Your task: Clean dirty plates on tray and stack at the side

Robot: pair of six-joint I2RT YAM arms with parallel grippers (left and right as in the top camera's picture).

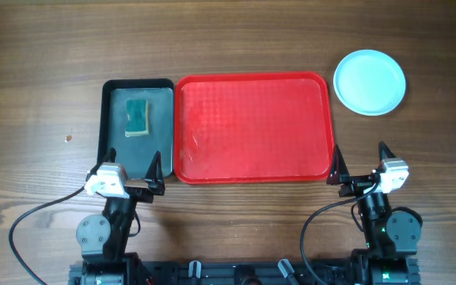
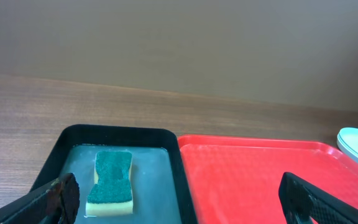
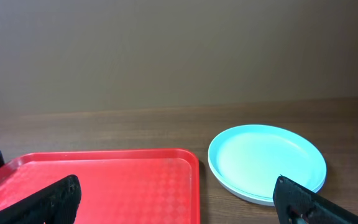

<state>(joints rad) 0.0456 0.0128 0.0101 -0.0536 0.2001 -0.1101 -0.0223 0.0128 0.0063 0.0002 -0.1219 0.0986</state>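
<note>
Got a bright red tray (image 1: pixel 252 127) here, fine crisscross diamond texture all over the floor, plus a few pale scuffy streaks near the lower left corner. Pale aqua on top for the plates (image 1: pixel 370 81), a bit whiter along the lowest edge from the right wrist view. Glossy black rim on the smaller tray (image 1: pixel 106 119), greyish sheen inside. Dark speckly green on top of the sponge (image 1: pixel 137 116), yellow underneath. Medium brown table (image 1: pixel 38 79) with darker wood-grain streaks. Plain grey-beige wall (image 2: pixel 179 37).
</note>
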